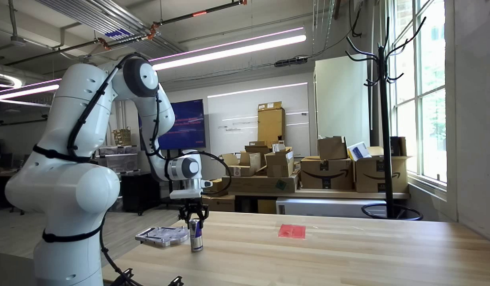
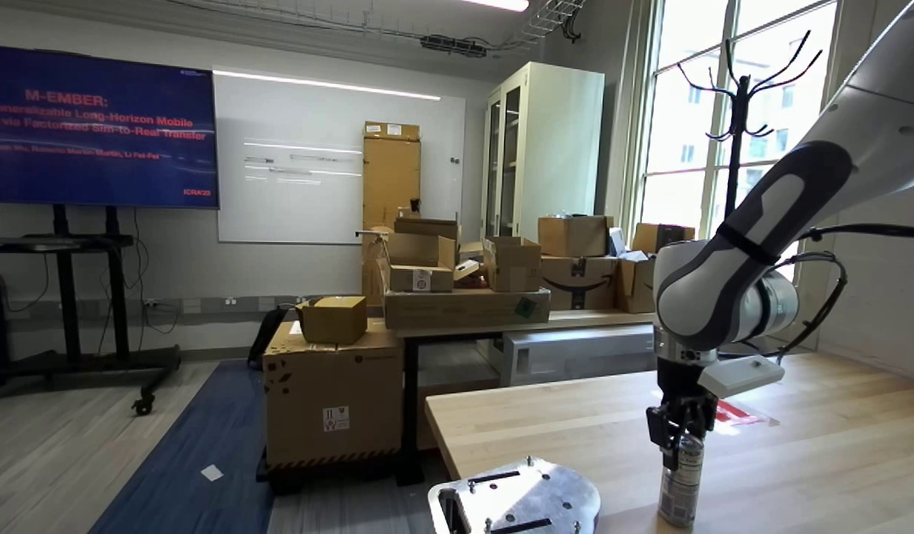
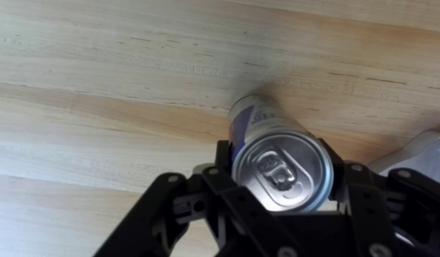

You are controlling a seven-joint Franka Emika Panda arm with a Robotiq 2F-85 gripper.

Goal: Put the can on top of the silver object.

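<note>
Silvery metal, smooth and round-sided, patched with purple: the can [image 1: 196,238] is clasped by the black claw [image 3: 278,153], held upright on the streaky wooden table [image 1: 348,258], long axis vertical, ring-pull lid [image 3: 282,173] facing up, just beside the flat, slotted silver plate [image 2: 527,495], a gap left between.

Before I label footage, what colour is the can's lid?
The lid is silver, clearest in the wrist view.

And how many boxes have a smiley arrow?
2: in an exterior view, the left Amazon box and the right Amazon box behind the coat rack. Others may be hidden.
</note>
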